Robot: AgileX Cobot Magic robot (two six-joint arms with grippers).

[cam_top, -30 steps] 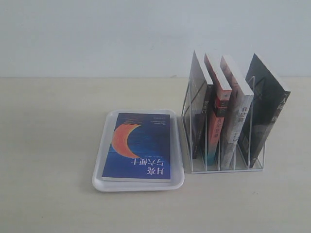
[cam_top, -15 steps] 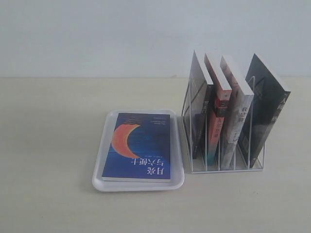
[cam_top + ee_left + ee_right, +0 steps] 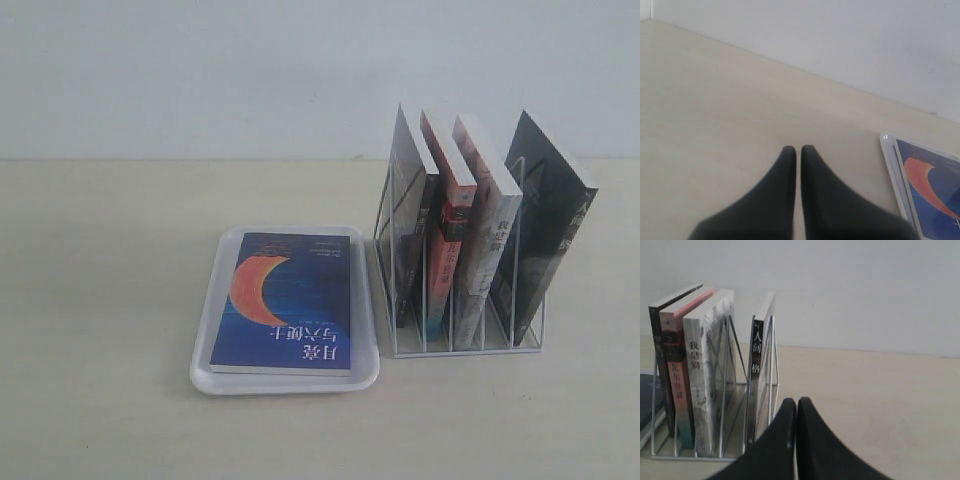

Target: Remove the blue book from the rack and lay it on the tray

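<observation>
The blue book (image 3: 285,303), its deep blue cover bearing an orange-red crescent and white title, lies flat in the tray (image 3: 290,384), left of the rack (image 3: 470,349). The left gripper (image 3: 798,149) and right gripper (image 3: 796,401) are pressed together, empty.

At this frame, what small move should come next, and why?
Probably none beyond parking the arms. The blue book already lies flat, cover up, inside the tray. Four other books stand in the rack. Both the left tool and the right tool are shut and hold nothing.
</observation>
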